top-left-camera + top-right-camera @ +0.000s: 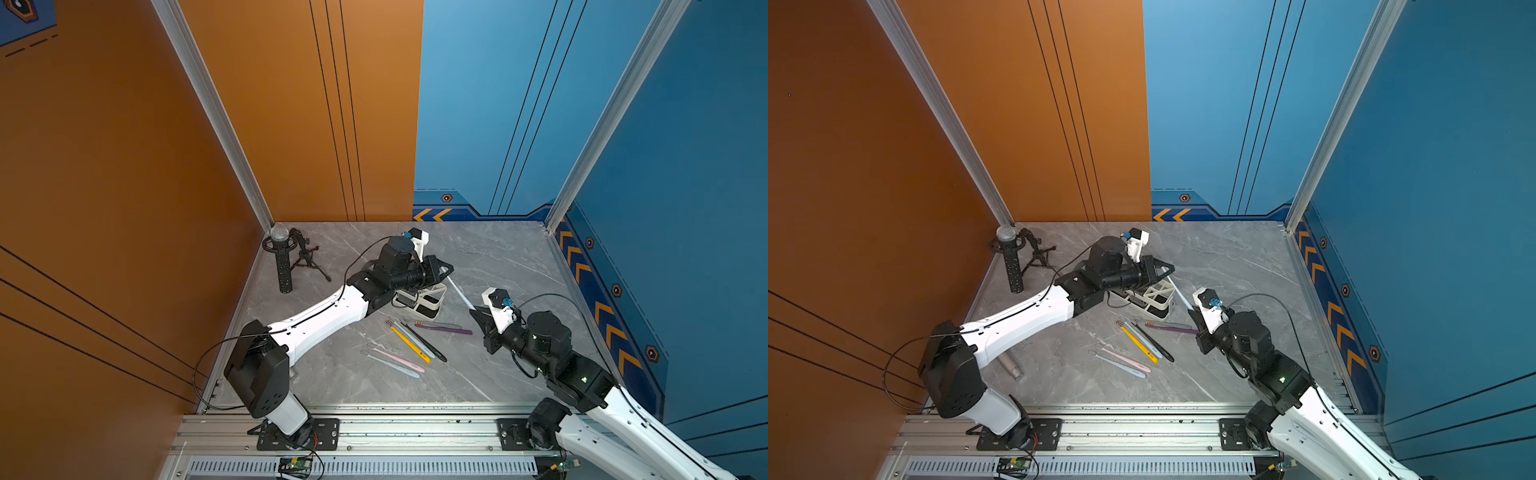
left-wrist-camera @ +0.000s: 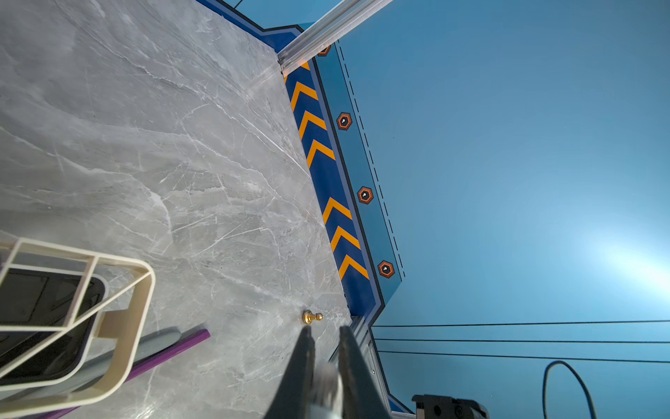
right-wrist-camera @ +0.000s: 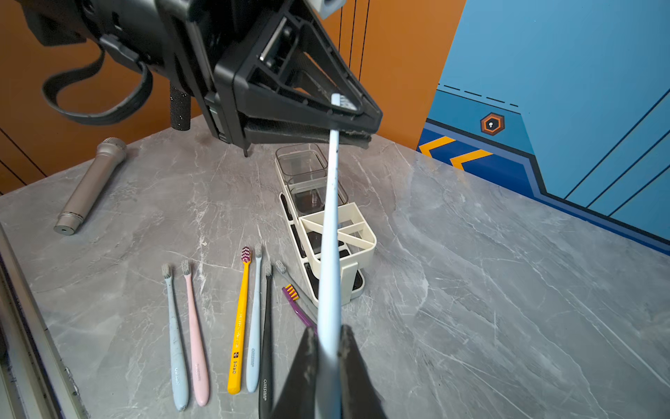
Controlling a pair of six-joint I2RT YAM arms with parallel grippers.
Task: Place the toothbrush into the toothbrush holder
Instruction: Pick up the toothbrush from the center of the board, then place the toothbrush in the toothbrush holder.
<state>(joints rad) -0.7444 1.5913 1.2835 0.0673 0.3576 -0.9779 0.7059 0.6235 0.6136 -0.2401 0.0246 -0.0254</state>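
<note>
Clamped tight, the right gripper [image 3: 328, 332] had its black jaws closed on the butt end of a slim light-blue plastic toothbrush [image 3: 331, 217], which stretched away from it clear of the table, bristled head at the far end. There the left gripper [image 3: 369, 128] had its own jaws still partly open around the neck just under the head, so only the right gripper held the toothbrush. The left wrist view showed only a pale blur between its narrow-set fingers [image 2: 302, 362]. In both top views the toothbrush [image 1: 459, 293] ran as a slanted line a little right of centre in the lower half of the frame, between the two grippers. It passed just right of the toothbrush holder [image 1: 432, 309], a white rectangular slatted plastic caddy with two clear square cups and a divided open compartment, and lay outside it. The toothbrush holder stood on the grey marble-patterned tabletop [image 1: 498, 257], partly hidden under the left arm. Below it in the frame several other toothbrushes lay flat, among them a yellow one [image 1: 409, 343], a black one [image 1: 428, 345], a purple one [image 1: 446, 329] and a pink one [image 1: 401, 360]. A black microphone on a small tripod [image 1: 282, 257] stood at the left rear corner, and a silver cylindrical microphone [image 1: 1011, 365] lay at lower left beside the left arm.
</note>
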